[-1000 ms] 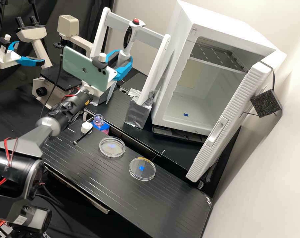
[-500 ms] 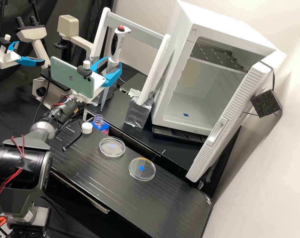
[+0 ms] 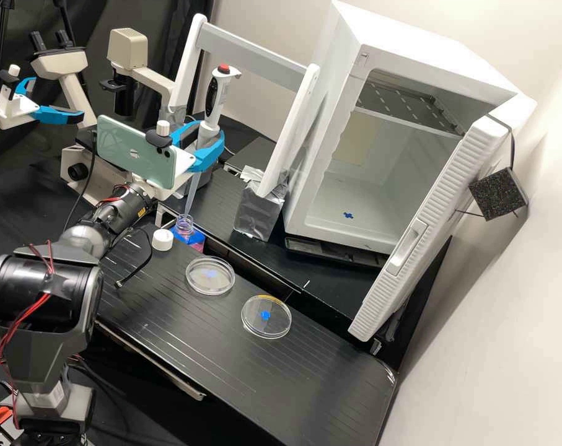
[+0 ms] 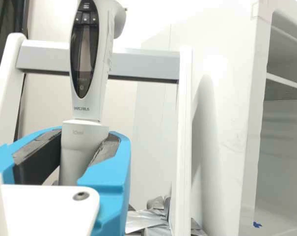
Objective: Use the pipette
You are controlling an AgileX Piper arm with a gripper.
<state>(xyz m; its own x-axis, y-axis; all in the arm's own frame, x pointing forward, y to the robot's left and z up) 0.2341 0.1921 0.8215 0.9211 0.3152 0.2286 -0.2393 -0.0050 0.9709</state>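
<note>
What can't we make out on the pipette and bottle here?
- End of the long translucent tip on the white, red-buttoned pipette: high view, too small to tell how deep it sits at the clear bottle.
- Pipette's top: wrist view, cut off by the edge.
- Its lower shaft: wrist view, hidden by the blue-fingered tool and its white plate.
- Liquid level in bottle: high view, too small.

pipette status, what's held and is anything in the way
Fingers shut on pipette. Tip at mouth of open bottle. White cap beside it, looks out of the way.
</note>
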